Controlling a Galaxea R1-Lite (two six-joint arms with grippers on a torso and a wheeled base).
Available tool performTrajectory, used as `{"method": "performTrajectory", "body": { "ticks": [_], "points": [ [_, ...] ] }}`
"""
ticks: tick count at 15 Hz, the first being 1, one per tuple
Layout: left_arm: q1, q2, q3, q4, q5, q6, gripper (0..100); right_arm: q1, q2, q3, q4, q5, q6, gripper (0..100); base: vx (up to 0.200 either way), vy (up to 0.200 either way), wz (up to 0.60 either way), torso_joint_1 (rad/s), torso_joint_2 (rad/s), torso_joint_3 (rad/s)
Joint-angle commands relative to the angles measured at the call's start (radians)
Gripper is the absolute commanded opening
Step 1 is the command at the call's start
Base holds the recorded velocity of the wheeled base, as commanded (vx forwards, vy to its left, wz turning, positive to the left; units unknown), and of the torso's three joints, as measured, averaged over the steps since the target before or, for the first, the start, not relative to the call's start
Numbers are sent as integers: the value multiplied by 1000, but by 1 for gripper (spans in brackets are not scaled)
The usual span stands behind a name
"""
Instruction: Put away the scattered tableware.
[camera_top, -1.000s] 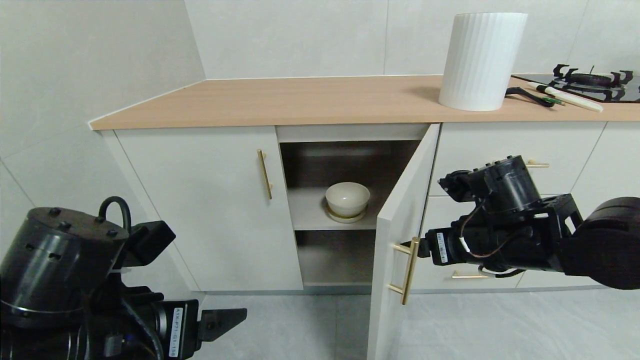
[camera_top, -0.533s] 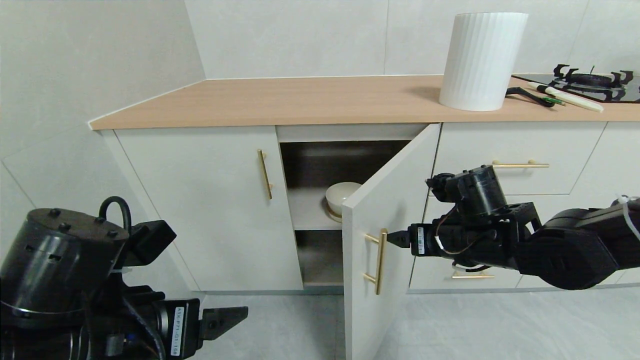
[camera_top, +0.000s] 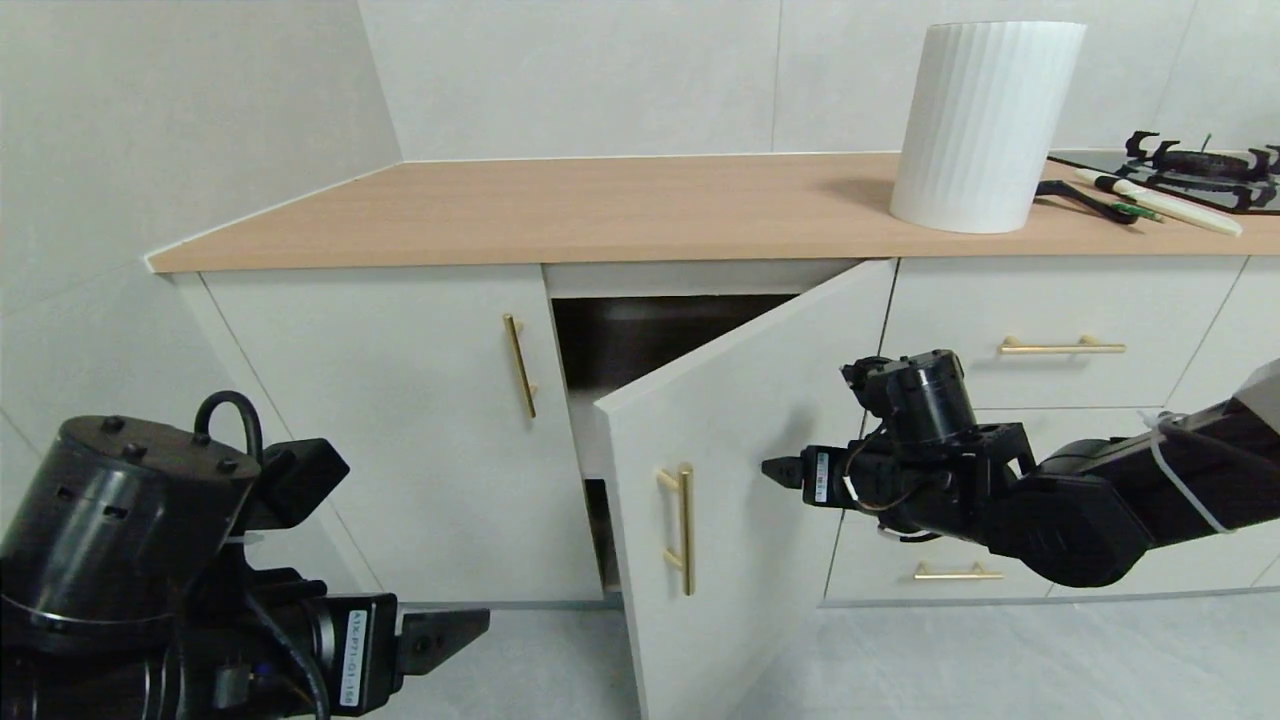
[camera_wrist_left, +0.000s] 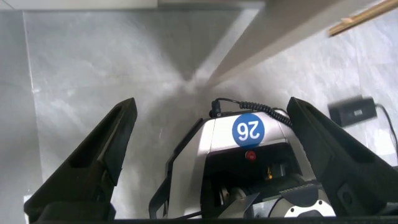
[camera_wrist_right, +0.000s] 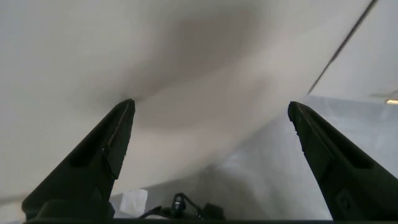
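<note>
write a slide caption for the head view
Right gripper at a partly open cabinet door, beside its brass handle, under the counter

Landmark: the cabinet door (camera_top: 720, 470), standing partly ajar. Its handle (camera_top: 680, 530) is near its left edge. Left of the door I see 1 shut door (camera_top: 400, 430). Right of it are 2 drawers, the upper drawer (camera_top: 1060, 310) above the lower drawer (camera_top: 1200, 570). The countertop (camera_top: 560, 205) runs above the door. On it, up and right of the door, stands a ribbed container (camera_top: 985, 125), with utensils (camera_top: 1160, 200) and a hob burner (camera_top: 1200, 165) farther right. The right gripper (camera_top: 775, 472) sits just before the door's face, right of the handle. The left gripper (camera_top: 450, 630) sits low, left of the door.
</note>
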Motion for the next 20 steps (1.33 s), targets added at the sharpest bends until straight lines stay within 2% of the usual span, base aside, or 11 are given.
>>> {"method": "performTrajectory", "body": {
  "ticks": [1, 3, 5, 8, 15, 20],
  "points": [
    [-1, 5, 0, 0, 0, 0, 100, 3, 10, -1, 0, 0, 3, 100, 0, 0, 0, 0, 0, 0],
    [-1, 5, 0, 0, 0, 0, 100, 5, 15, -1, -6, 0, 5, 100, 0, 0, 0, 0, 0, 0],
    [-1, 6, 0, 0, 0, 0, 100, 5, 44, -3, -69, -9, 23, 100, 0, 0, 0, 0, 0, 0],
    [-1, 6, 0, 0, 0, -2, 100, 5, 140, -60, -187, -110, 69, 100, 0, 0, 0, 0, 0, 0],
    [-1, 16, 3, 0, 0, -2, 100, -23, 203, -166, -195, -161, 155, 100, 0, 0, 0, 0, 0, 0],
    [-1, 14, 1, 0, 0, -3, 100, -53, 303, -287, -207, -298, 167, 100, 0, 0, 0, 0, 0, 0]
  ]
}}
